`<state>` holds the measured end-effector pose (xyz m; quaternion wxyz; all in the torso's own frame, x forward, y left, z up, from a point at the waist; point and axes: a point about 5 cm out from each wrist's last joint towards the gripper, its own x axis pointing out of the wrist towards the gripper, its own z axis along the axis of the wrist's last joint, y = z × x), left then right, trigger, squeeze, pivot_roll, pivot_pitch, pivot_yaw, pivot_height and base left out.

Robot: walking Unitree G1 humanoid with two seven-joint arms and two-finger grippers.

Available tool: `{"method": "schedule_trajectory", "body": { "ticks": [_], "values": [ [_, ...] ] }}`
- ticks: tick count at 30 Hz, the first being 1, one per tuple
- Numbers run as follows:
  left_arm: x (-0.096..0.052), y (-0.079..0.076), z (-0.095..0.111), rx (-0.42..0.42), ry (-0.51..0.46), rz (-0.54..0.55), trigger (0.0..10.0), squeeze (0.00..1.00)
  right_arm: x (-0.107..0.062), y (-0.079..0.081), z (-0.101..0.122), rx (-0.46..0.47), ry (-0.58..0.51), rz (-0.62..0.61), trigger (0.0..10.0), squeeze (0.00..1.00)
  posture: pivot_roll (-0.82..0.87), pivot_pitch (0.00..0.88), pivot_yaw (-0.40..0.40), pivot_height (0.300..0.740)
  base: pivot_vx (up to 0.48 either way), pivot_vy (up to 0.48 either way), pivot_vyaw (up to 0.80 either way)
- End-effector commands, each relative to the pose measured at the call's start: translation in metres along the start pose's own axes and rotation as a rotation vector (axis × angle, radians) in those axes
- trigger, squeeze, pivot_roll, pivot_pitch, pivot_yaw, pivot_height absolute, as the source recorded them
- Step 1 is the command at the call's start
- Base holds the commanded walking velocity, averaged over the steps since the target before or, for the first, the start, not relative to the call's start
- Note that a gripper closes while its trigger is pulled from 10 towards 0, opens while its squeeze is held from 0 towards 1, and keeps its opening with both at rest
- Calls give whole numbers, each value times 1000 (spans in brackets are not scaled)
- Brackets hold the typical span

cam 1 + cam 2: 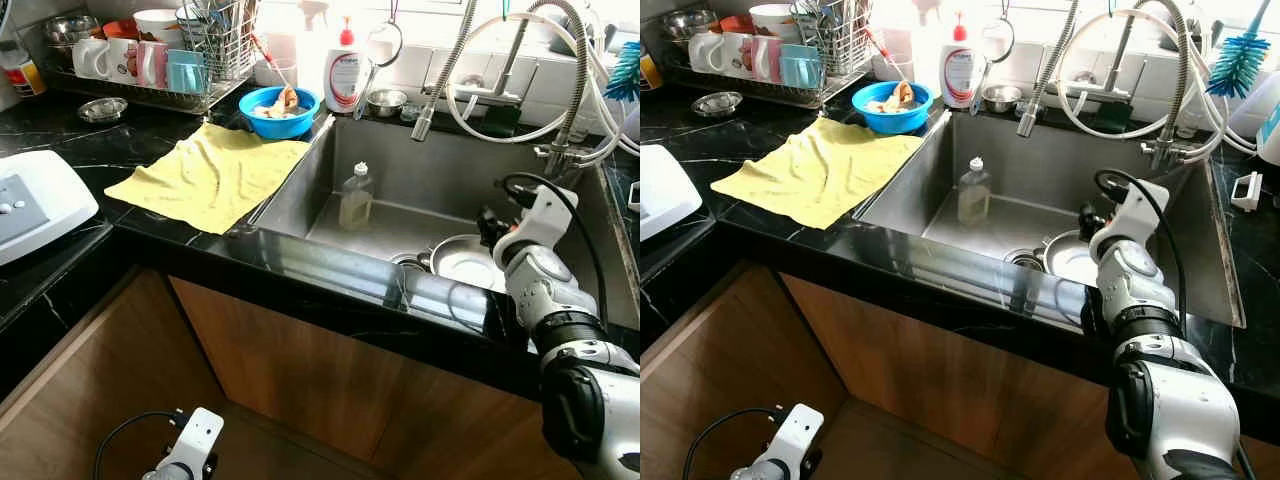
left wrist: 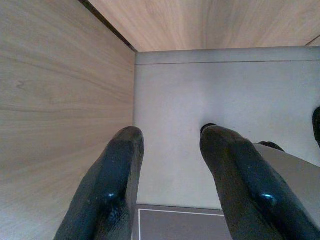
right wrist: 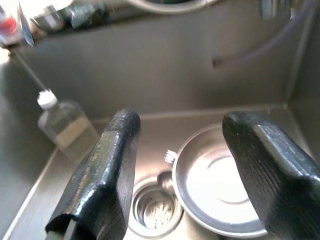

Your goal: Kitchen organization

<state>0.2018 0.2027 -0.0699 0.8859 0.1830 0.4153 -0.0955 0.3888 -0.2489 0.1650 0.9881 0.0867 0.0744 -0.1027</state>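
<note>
A round steel bowl (image 1: 465,265) lies on the floor of the steel sink (image 1: 440,165), beside the drain (image 3: 155,207). A clear bottle with a white cap (image 1: 356,197) stands upright at the sink's left side. My right gripper (image 3: 182,120) hangs over the sink, well above the steel bowl (image 3: 225,190), open, with nothing between its fingers. My left arm (image 1: 195,445) hangs low in front of the wooden cabinet, and its gripper (image 2: 172,135) is open and holds nothing.
A yellow cloth (image 1: 210,175) lies on the black counter left of the sink. Behind it are a blue bowl (image 1: 280,110), a loaded dish rack (image 1: 150,50) and a soap dispenser (image 1: 345,70). A spring faucet (image 1: 440,90) overhangs the sink. A white appliance (image 1: 30,205) sits far left.
</note>
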Motion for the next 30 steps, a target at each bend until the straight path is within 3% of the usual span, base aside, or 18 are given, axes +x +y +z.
{"method": "schedule_trajectory", "body": {
  "ticks": [1, 7, 11, 12, 14, 16, 18, 19, 20, 21, 25, 30],
  "values": [
    [-1, 3, -3, 20, 10, 5, 10000, 0, 0, -1, 11, -41, -52, -3, 10000, 0, -19, 0, 2, 740, 0, 0, 0],
    [0, 6, 3, -6, -15, 27, 10000, 0, -14, 16, 30, -192, -312, 64, 10000, 0, -27, 0, -3, 740, 0, 0, 0],
    [1, 8, 7, -16, -32, 36, 10000, 0, -22, 19, 33, -233, -372, 69, 10000, 0, -28, 0, -7, 740, 0, 0, 0],
    [3, 13, 23, -35, -90, 56, 10000, 0, -49, 24, 34, -284, -512, 64, 10000, 0, -28, 0, -10, 740, 0, 0, 0],
    [4, 16, 34, -39, -125, 66, 10000, 0, -71, 24, 32, -298, -577, 49, 10000, 0, -31, 0, -10, 740, 0, 0, 0],
    [4, 17, 36, -38, -132, 68, 10000, 0, -80, 24, 30, -302, -594, 41, 10000, 0, -33, 0, -9, 740, 0, 0, 0],
    [4, 19, 36, -34, -135, 75, 10000, 0, -100, 23, 27, -352, -636, 46, 10000, 0, -47, 0, 1, 740, 0, 0, 0],
    [4, 19, 36, -34, -135, 75, 10000, 0, -100, 23, 27, -352, -636, 46, 10000, 0, -47, 0, 1, 740, 0, 0, 0],
    [4, 21, 36, -29, -137, 82, 10000, 0, -116, 22, 27, -370, -658, 44, 10000, 0, -59, 0, 7, 740, 0, 0, 0],
    [3, 21, 36, -29, -138, 87, 10000, 0, -120, 20, 28, -370, -661, 37, 10000, 0, -60, 0, 8, 740, 0, 0, 0],
    [3, 23, 33, -38, -137, 102, 10000, 0, -123, 18, 17, -340, -593, 16, 10000, 0, -65, 0, 9, 740, 0, 0, 0],
    [0, 28, 23, -52, -104, 124, 10000, 0, -119, 34, -4, -350, -506, 100, 10000, 0, -43, 0, 3, 740, 0, 0, 0]
  ]
}}
